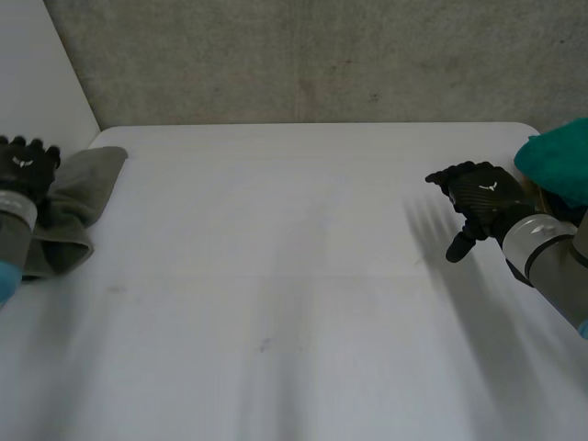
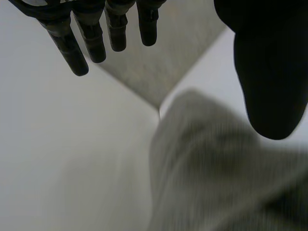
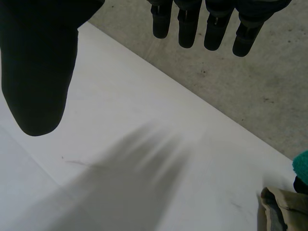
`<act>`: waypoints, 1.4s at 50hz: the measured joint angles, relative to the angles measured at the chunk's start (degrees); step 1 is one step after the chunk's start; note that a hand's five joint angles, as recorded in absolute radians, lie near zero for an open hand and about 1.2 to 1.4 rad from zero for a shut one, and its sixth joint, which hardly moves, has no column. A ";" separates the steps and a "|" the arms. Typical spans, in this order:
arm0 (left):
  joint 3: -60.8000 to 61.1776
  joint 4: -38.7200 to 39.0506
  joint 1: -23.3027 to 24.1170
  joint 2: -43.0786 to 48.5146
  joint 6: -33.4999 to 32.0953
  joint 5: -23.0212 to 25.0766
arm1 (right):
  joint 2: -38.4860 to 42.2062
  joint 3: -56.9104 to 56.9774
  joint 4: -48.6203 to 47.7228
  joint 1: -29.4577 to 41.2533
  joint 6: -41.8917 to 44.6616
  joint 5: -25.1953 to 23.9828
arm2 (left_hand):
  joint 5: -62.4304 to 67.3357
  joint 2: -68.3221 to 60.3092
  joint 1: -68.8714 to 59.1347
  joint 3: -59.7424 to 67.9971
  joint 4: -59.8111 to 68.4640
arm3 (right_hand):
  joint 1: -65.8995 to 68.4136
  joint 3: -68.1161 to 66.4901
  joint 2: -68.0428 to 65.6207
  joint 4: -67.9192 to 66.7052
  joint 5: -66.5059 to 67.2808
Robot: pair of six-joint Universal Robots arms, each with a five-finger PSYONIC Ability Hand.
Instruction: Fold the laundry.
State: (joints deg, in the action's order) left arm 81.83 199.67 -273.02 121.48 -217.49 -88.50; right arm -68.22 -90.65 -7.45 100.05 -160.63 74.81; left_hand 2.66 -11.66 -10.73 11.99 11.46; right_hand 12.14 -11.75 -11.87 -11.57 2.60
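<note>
A folded grey-green cloth [image 1: 78,207] lies at the table's far left edge. My left hand [image 1: 26,167] hovers over its left side, open, with straight fingers [image 2: 91,36] and thumb apart and nothing between them; the cloth [image 2: 216,163] lies under its palm. My right hand [image 1: 482,200] is open above the bare table [image 1: 294,276] at the right, fingers [image 3: 207,24] straight, holding nothing. A teal garment [image 1: 560,161] is heaped at the far right edge, just beyond the right hand.
A khaki cloth [image 3: 284,209] lies by the teal garment [image 3: 302,166] at the table's right edge. A concrete wall stands beyond the table's far edge, and a white wall [image 1: 37,64] stands at the left.
</note>
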 measured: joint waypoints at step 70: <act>-6.74 1.22 31.40 -2.74 36.92 -2.36 | -0.59 0.61 -0.69 -2.01 -0.40 -0.55 | 53.45 -56.98 -55.45 56.34 57.21 | 0.00 0.00 0.00 0.00 0.00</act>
State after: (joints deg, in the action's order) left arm 75.09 200.89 -241.63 118.74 -180.57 -90.86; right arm -68.81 -90.04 -8.13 98.04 -161.03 74.26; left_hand 56.11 -68.63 -66.18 68.33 68.67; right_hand 12.14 -11.75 -11.87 -11.57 2.60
